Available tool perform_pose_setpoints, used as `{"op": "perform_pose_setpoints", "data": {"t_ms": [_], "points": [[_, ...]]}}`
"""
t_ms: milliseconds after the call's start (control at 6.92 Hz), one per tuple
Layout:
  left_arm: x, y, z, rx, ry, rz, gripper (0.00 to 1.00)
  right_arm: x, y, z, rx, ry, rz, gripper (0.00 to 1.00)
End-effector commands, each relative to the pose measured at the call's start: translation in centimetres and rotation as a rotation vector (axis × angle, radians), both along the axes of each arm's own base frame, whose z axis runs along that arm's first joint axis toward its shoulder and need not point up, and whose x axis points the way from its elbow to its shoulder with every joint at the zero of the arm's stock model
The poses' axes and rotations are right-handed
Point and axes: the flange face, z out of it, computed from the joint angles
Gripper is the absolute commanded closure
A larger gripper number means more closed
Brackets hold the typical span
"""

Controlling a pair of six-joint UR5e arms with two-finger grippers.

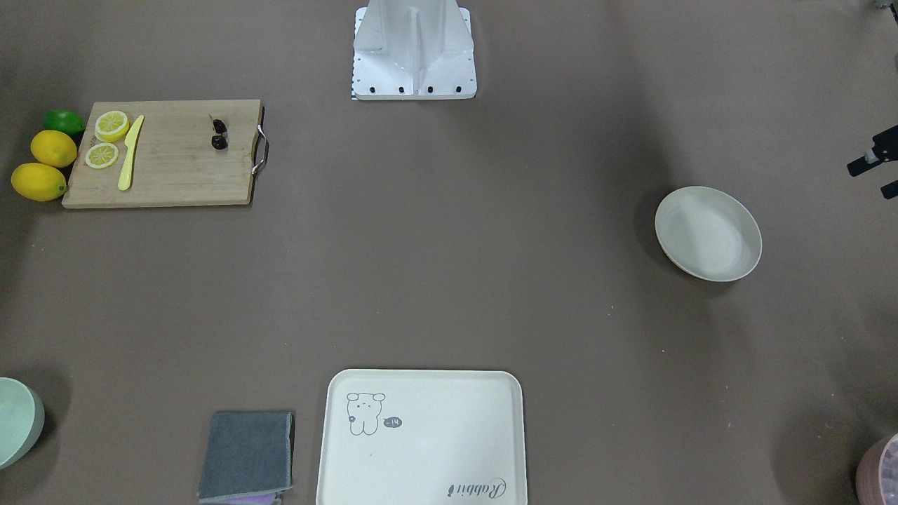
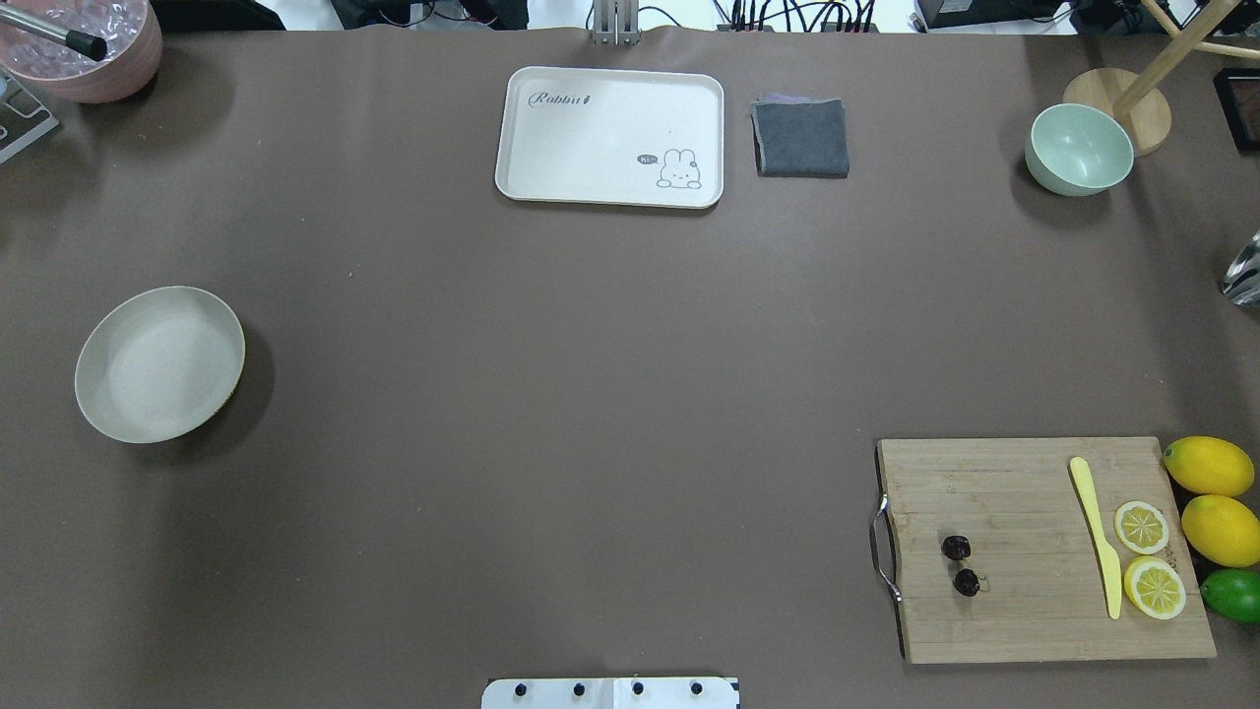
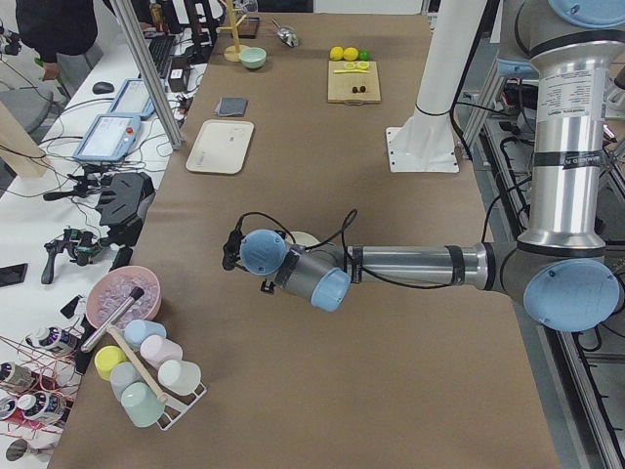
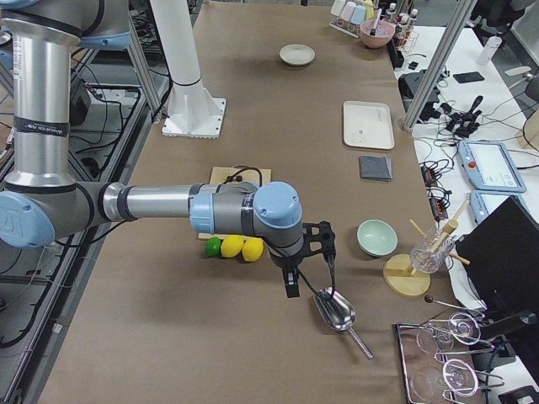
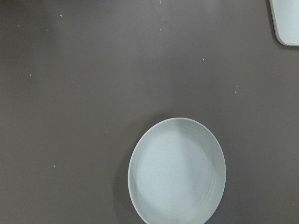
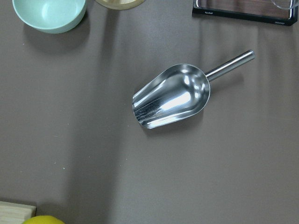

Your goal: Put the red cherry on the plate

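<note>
While the red cherry (image 2: 961, 564) sits on the cutting board (image 2: 1043, 548), far right of the plate (image 2: 103, 404), neither tool is in use.

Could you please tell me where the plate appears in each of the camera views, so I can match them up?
Front-facing: plate, right of centre.
Overhead: plate, left side.
Exterior left: mostly hidden behind the left arm's wrist; only a sliver shows.
Exterior right: plate, far end, top centre.
Left wrist: plate, lower centre.
Right wrist: not in view.
Shared landmark: the tray, beside the plate's half of the table.
</note>
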Motion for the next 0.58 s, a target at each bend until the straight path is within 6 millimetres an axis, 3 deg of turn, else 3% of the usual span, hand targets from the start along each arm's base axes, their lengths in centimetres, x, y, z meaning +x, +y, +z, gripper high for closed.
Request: {"op": "perform_pose_setpoints", "data": {"t_ms": [0,145,434], "points": [[6.7,-0.9,2.7,0.070,-0.104,0.037,0.03,0.4,0.4,0.3,-0.005,0.000,0.010,0.01],[9.8,-2.7,2.5,0.089,-0.181,0.013,0.03,0.6,1.0,0.5,-0.009,-0.001,0.016,0.01],[11.7,-2.5,4.1,0.102,-0.178,0.012,0.07,0.5,1.8,0.3,-0.005,0.000,0.017,0.01]]}}
